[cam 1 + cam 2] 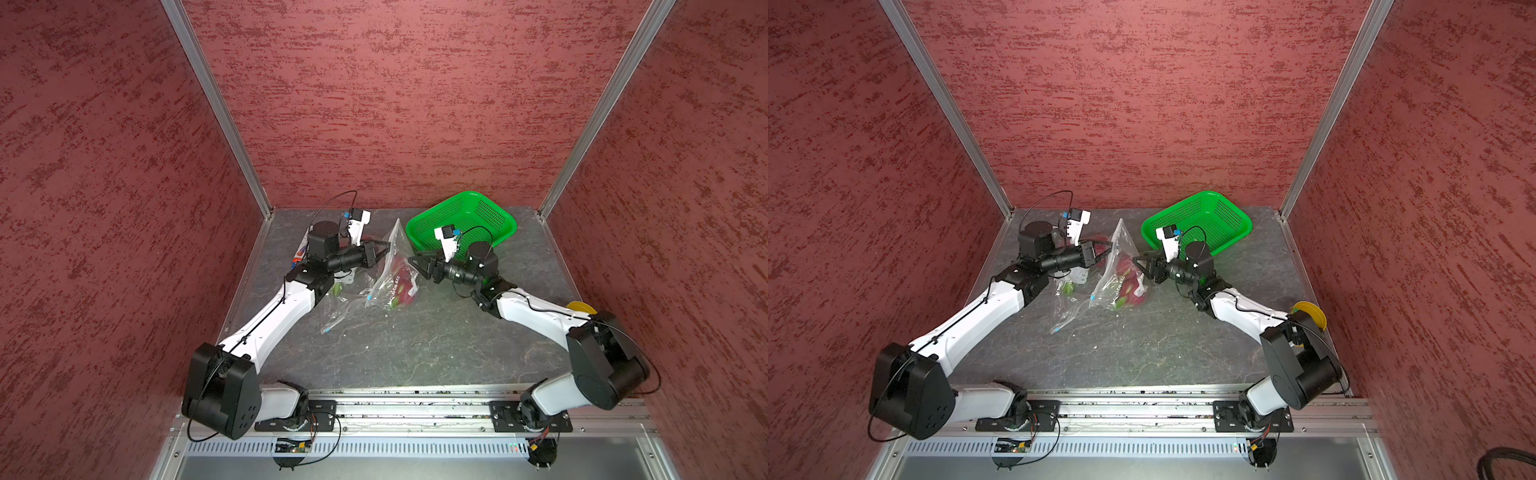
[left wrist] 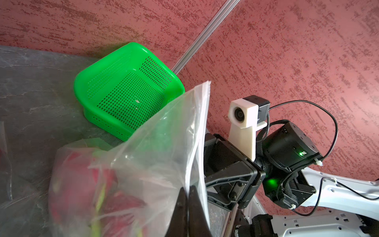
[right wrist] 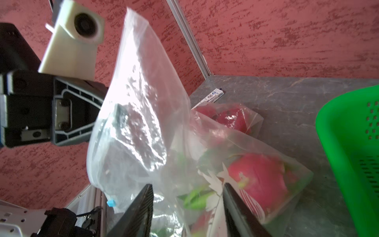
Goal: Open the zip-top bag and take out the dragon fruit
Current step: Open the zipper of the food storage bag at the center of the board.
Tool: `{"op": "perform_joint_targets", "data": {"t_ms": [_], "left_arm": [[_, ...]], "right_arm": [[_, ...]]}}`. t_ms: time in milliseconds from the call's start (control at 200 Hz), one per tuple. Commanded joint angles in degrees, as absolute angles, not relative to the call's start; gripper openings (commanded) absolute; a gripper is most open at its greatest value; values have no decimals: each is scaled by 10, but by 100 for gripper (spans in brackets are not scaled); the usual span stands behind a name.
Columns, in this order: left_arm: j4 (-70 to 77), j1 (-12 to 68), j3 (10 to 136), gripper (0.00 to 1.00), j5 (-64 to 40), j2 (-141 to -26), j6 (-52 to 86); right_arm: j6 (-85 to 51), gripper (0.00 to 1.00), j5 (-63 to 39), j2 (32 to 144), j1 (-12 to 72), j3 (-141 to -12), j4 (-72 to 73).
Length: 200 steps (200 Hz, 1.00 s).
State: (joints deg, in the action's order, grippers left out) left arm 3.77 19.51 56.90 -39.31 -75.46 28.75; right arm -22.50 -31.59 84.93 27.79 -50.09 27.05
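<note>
A clear zip-top bag stands pulled up from the table, its top corner high in both top views. Magenta dragon fruit with green scales lies in its lower part. My left gripper is shut on the bag's upper edge; in the left wrist view its fingertips pinch the plastic flat. My right gripper is open beside the bag on the basket side. In the right wrist view its jaws stand apart in front of the bag and the dragon fruit. The bag's blue slider hangs low.
A green mesh basket sits at the back right against the wall. Another clear bag lies flat under my left arm. A further bagged pink fruit lies behind. A printed packet is near the back left corner. A yellow disc is at the right edge.
</note>
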Motion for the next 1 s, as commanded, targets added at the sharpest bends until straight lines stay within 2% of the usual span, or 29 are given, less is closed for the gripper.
{"op": "perform_joint_targets", "data": {"t_ms": [0,200,561,751,887,997], "left_arm": [[65,203,566,0,-380,-743,319],[88,244,568,0,-340,-753,330],[127,291,561,0,-272,-767,328],[128,295,556,0,-257,-768,326],[125,294,555,0,-247,-765,321],[114,288,553,0,-239,-756,312]], "right_arm": [[-216,54,-288,805,275,-542,207],[-247,49,-264,776,293,-571,187],[-298,39,-267,824,327,-580,238],[-312,22,-255,830,328,-577,247],[-313,0,-239,829,327,-575,235],[-302,0,-214,821,327,-576,210]]}}
